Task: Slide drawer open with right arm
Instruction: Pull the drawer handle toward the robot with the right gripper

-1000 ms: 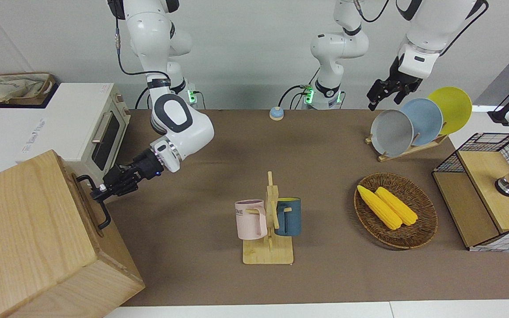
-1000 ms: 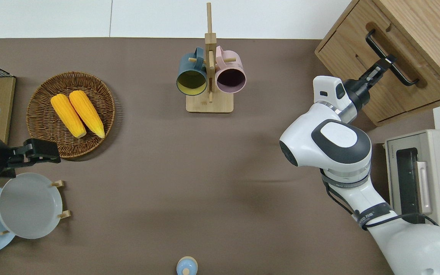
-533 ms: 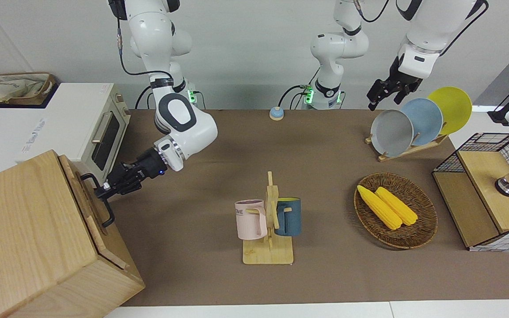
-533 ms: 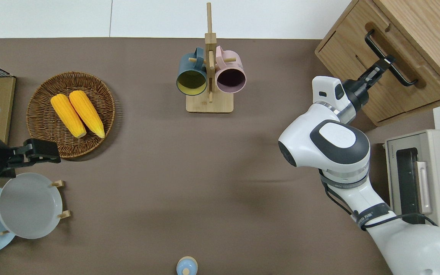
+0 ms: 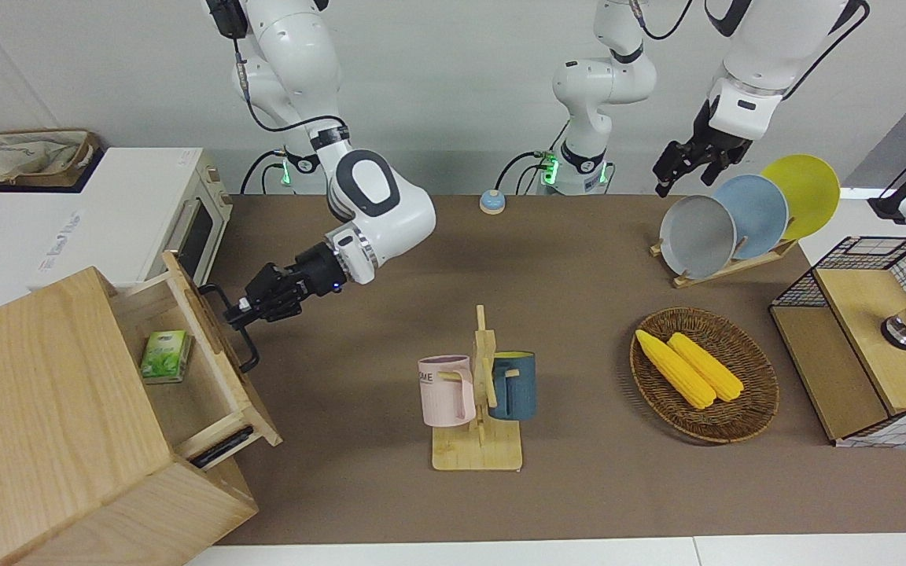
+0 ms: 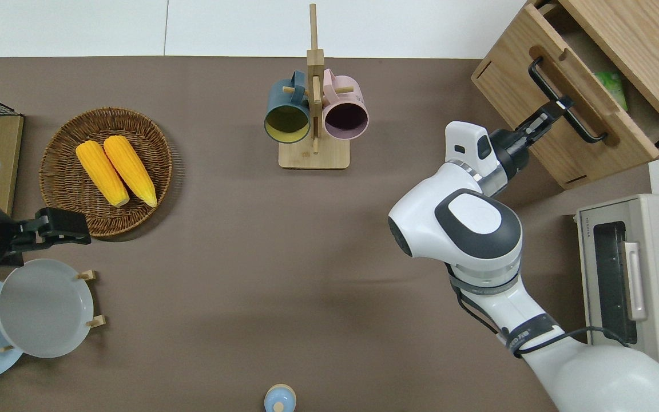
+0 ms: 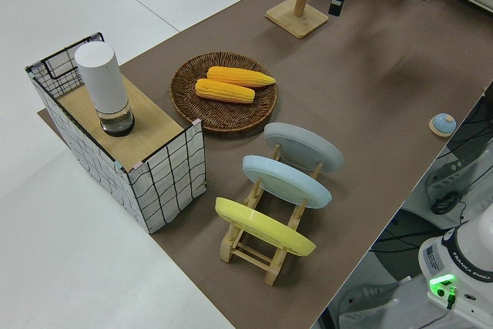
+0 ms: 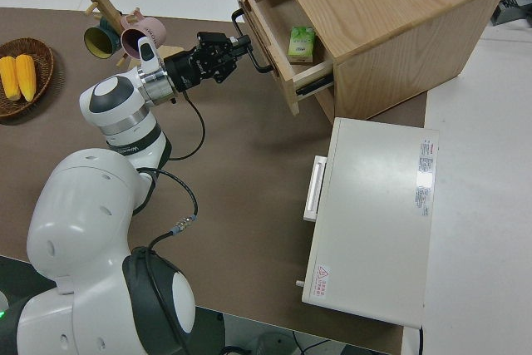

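The light-wood drawer (image 5: 215, 358) stands pulled partway out of the big pale cabinet (image 5: 36, 393) at the right arm's end of the table. Its front panel (image 6: 587, 114) juts toward the table's middle. My right gripper (image 5: 237, 311) is shut on the black bar handle (image 6: 578, 121) near its middle, and a blue light glows at the wrist. The right side view shows the same grip of the right gripper (image 8: 237, 43) on the drawer (image 8: 278, 56). A small green packet (image 5: 166, 355) lies inside the drawer. My left arm is parked, with its gripper (image 5: 683, 181) open.
A white toaster oven (image 5: 146, 212) stands beside the cabinet, nearer to the robots. Mid-table is a mug rack (image 5: 480, 393) with two mugs. Toward the left arm's end are a wicker basket (image 5: 752, 409) with corn, a plate rack (image 5: 736, 220) and a wire-grid box (image 5: 870, 330).
My right gripper has pulled back toward the table's middle with the handle in it. The drawer has slid from barely open to well out, and the green packet inside now shows.
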